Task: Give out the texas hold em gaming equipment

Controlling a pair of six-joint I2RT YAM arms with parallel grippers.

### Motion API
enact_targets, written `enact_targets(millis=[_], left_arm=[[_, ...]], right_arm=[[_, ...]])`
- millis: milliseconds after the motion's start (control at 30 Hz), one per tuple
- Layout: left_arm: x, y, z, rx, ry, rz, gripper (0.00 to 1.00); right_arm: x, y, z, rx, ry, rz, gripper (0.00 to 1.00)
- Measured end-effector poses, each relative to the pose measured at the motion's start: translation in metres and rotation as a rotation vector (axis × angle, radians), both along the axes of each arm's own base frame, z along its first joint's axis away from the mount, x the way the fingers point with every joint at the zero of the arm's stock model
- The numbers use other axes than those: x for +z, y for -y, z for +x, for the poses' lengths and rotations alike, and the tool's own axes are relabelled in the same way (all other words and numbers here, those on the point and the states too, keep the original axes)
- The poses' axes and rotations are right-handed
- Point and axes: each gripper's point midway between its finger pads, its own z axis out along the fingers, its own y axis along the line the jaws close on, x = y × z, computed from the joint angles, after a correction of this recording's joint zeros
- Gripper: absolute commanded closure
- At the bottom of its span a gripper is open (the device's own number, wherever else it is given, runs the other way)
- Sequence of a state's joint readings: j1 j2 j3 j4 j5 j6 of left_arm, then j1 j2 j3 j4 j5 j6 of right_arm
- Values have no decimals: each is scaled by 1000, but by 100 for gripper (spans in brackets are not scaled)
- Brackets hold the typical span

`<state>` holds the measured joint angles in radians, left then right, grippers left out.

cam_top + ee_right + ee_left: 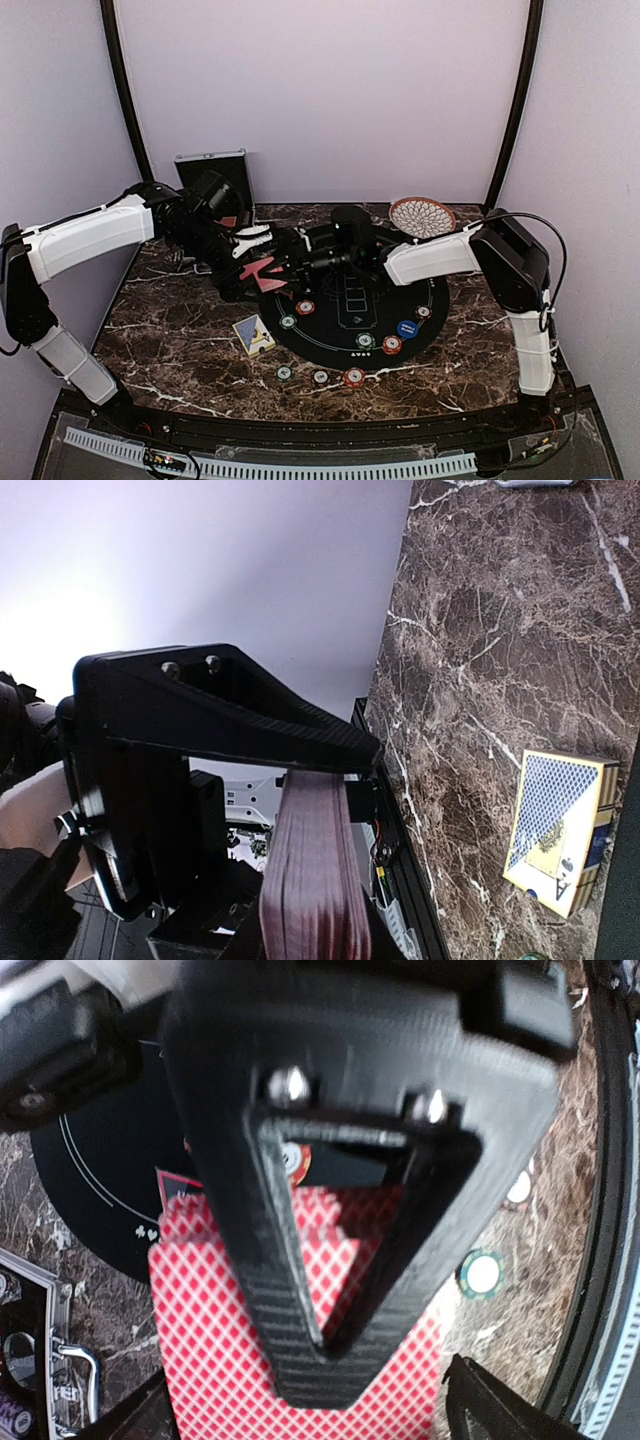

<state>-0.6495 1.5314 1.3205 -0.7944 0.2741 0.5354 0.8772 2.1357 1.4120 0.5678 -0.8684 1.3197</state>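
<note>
A deck of red-backed cards hangs over the left edge of the round black mat, between both grippers. My right gripper is shut on the cards; in the left wrist view one of its black fingers lies across the red backs. In the right wrist view the deck's edge stands between that gripper's jaws. My left gripper is open, its jaws wide apart either side of the deck. Several chips lie on the mat, such as a blue one, and three lie in front of it.
A blue and yellow card box lies on the marble left of the mat and shows in the right wrist view as the box. An open silver case stands at the back left. A woven dish sits at the back right.
</note>
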Motion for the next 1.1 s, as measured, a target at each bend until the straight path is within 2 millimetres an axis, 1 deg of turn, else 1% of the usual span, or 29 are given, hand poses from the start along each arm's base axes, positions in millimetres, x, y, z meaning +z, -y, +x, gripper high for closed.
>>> enact_targets(millis=[67,167,333,467,533,667,867,933,1033,1100], left_arm=[[4,5,-1,-14,-1,-25,4],[5,9,-2,-25,-7,-40,4],[-2,17,-1,-45,-18,-31,4],[-11,18,0,-55,-23,-10,6],[-13,18,3,-54,-17,-2,9],[-10,20,10,-51,12,1,21],[-7,21,13,-54,29,2,39],[-7,21,13,-61,34,3,42],[-7,20,13,-66,37,6,46],[-8,20,13,-69,38,8,51]], right_arm=[[-1,0,0,-1,-3,-2,82],[-2,1,0,-1,-6,-5,82],[-2,1,0,-1,-10,-6,82],[-2,1,0,-2,-13,-6,82],[-2,1,-1,-1,-16,-5,82],[0,1,-1,2,-19,0,81],[-4,0,-1,6,-26,0,71],[-5,0,-1,8,-29,1,67],[-6,0,-2,9,-32,0,66],[-6,0,-2,10,-32,1,63]])
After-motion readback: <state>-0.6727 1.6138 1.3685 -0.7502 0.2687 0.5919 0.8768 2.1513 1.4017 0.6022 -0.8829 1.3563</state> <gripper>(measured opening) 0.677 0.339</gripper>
